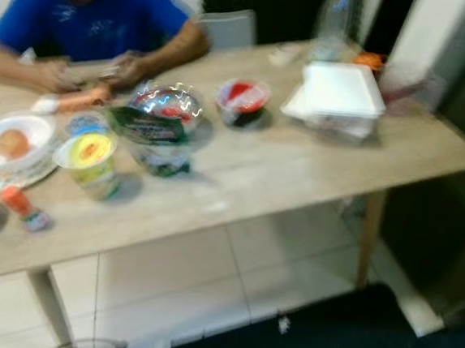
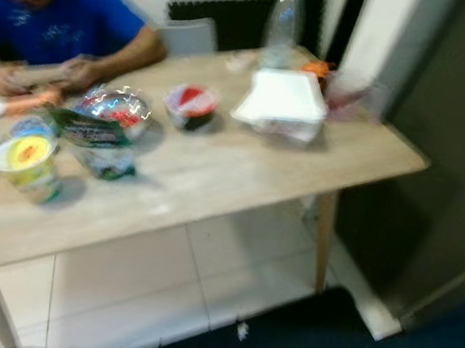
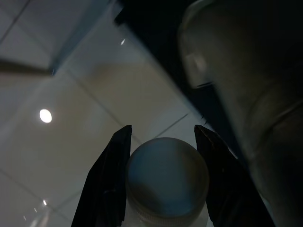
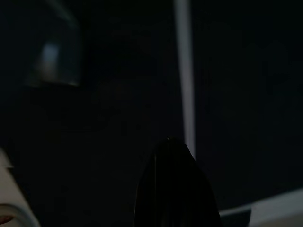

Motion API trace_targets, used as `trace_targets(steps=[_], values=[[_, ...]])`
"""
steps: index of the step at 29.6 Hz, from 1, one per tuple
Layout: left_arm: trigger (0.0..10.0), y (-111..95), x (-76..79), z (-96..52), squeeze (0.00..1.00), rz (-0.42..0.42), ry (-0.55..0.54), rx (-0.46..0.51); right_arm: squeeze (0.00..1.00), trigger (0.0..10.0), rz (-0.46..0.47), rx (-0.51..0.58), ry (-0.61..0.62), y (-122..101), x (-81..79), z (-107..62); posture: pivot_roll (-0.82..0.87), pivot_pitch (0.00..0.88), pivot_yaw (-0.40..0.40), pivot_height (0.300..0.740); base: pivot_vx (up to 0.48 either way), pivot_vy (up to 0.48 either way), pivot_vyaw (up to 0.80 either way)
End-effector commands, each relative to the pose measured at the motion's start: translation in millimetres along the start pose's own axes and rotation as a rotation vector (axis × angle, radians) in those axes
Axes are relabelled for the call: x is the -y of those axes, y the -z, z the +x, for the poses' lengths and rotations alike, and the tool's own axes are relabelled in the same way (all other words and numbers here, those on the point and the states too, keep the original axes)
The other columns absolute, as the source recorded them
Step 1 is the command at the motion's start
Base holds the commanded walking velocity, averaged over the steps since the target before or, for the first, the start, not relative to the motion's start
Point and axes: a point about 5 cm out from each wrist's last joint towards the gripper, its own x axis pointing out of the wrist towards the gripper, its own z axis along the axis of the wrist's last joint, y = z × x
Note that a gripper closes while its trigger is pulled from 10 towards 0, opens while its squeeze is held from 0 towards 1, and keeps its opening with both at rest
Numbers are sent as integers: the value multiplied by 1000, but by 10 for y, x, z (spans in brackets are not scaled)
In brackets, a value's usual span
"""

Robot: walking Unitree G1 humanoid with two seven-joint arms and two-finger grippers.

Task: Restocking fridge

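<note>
A round white-capped bottle is clamped between the black fingers of the left gripper, low in the wrist view; the right gripper is seen dark, its state untellable; food containers are spread across the pale wooden counter, upper frame.

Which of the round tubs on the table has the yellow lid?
The tub with the yellow lid stands near the table's front edge, beside the white plate. The tub farther back shows red on top, and the bowl between them is shiny.
</note>
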Motion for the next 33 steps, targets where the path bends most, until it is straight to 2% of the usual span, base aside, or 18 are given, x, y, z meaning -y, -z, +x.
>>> trace_targets(steps=[1,23,33], values=[[10000,4,-24,-5,0,6,-7,-3,0,10000,15,-16,-20,48,-85,-3,-24,83,27,740,0,-435,-775],[10000,1,4,1,0,17,1,-4,0,10000,32,35,-70,-10,-108,-3,-27,84,24,740,0,-434,0],[10000,5,13,3,0,18,4,-6,0,10000,30,36,-71,-10,-105,-3,-27,84,25,740,0,-434,683]])
